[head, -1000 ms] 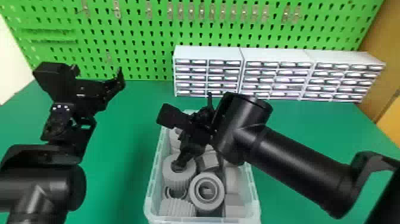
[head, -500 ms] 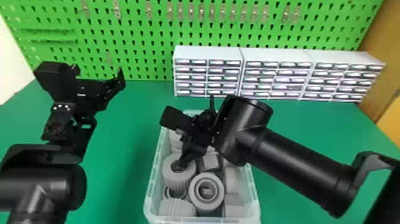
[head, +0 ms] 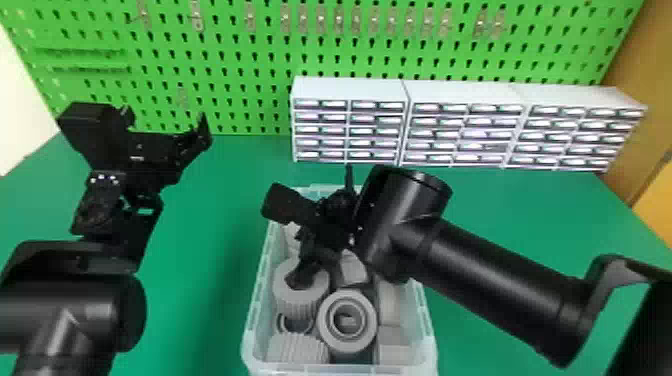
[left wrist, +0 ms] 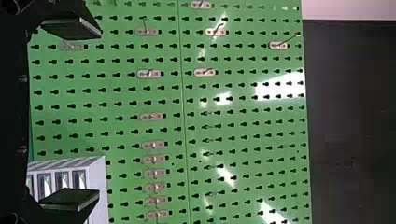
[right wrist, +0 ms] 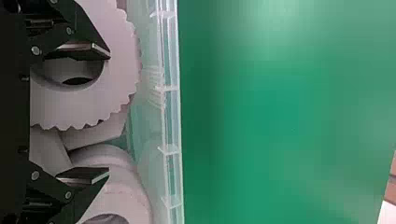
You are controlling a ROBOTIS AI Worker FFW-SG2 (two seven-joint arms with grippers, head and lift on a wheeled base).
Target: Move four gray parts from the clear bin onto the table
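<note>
pegboard: green — dark-dotted | table: green | parts: gray — some ribbed | bin: clear

– What is the surface before you, please?
– Before me is a green table, flat and of one plain colour.
– And which things are standing directly on it?
– I see the clear bin, upright, in the nearer part. Behind it, toward the far edge, I see three white drawer cabinets, placed side by side in one row. Between bin and cabinets, I see some green surface.
</note>
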